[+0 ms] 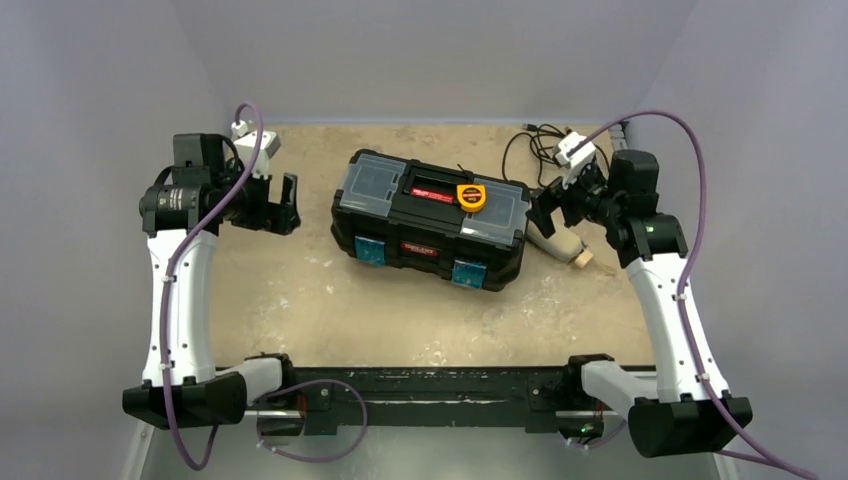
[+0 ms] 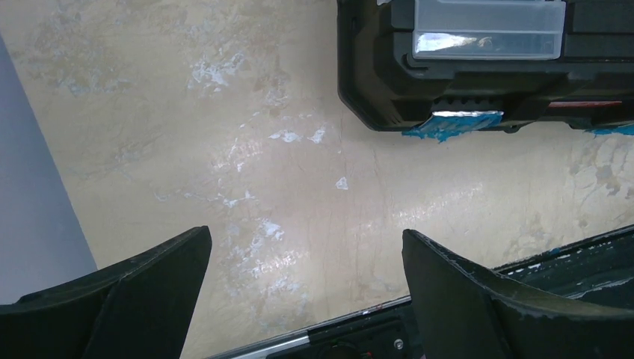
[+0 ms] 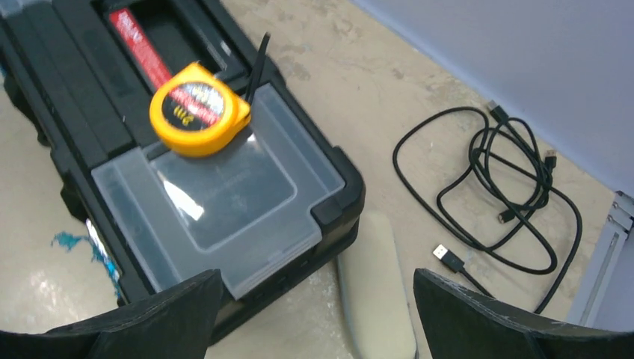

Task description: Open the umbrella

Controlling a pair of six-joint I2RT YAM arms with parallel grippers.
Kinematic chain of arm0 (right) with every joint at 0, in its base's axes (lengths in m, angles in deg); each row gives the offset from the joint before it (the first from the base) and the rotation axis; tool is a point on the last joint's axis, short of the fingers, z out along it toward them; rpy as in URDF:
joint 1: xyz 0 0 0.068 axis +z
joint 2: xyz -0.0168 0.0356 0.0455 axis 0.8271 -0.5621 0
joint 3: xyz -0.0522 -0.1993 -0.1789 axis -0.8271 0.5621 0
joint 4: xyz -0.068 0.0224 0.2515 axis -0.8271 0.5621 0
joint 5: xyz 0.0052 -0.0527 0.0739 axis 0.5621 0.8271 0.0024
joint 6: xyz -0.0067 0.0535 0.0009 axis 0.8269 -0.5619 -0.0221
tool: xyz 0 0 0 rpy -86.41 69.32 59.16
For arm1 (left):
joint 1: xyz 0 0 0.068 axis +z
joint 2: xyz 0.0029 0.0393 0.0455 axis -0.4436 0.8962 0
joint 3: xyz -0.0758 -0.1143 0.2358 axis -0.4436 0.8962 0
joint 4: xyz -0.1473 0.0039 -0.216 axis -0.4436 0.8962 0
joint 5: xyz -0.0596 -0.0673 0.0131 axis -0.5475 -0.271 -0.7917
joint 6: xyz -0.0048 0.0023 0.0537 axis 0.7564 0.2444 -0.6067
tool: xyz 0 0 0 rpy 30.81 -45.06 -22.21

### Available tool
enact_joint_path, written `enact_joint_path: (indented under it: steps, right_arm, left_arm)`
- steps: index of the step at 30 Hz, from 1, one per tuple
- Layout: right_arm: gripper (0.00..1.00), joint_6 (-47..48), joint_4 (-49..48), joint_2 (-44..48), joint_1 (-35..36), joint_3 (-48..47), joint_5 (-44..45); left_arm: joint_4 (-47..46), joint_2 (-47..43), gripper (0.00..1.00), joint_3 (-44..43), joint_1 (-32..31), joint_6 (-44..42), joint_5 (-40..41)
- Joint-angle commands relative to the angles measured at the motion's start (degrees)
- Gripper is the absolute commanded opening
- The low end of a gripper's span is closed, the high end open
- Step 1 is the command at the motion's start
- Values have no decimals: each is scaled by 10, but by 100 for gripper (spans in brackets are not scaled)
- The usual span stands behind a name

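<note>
The folded umbrella (image 1: pixel 563 243) lies on the table just right of the black toolbox (image 1: pixel 430 220), its pale wooden knob (image 1: pixel 583 260) pointing to the near right. In the right wrist view its body (image 3: pixel 377 292) is a smooth, pale beige roll beside the toolbox's corner; I cannot tell whether a sleeve covers it. My right gripper (image 1: pixel 545 215) hovers over it, open and empty (image 3: pixel 318 280), with the roll between the jaws below. My left gripper (image 1: pixel 290 205) is open and empty (image 2: pixel 306 239), above bare table left of the toolbox.
A yellow tape measure (image 1: pixel 471 196) sits on the toolbox lid (image 3: pixel 198 108). A coiled black USB cable (image 3: pixel 493 187) lies at the back right (image 1: pixel 530 150). The toolbox's corner shows in the left wrist view (image 2: pixel 486 67). Grey walls enclose the table.
</note>
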Motion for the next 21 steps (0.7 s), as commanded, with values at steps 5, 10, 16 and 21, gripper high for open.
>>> enact_joint_path:
  steps: [5, 10, 16, 21]
  right_arm:
    - [99, 242, 199, 19, 1, 5, 4]
    - [99, 288, 215, 22, 1, 37, 52]
    - [88, 194, 96, -31, 2, 75, 153]
    - [76, 127, 11, -69, 21, 80, 167]
  left_arm:
    - [-19, -24, 100, 10, -5, -14, -63]
    - [-58, -52, 100, 33, -5, 3, -94]
    - [-112, -85, 100, 64, -4, 40, -90]
    - [-170, -114, 100, 96, -5, 87, -75]
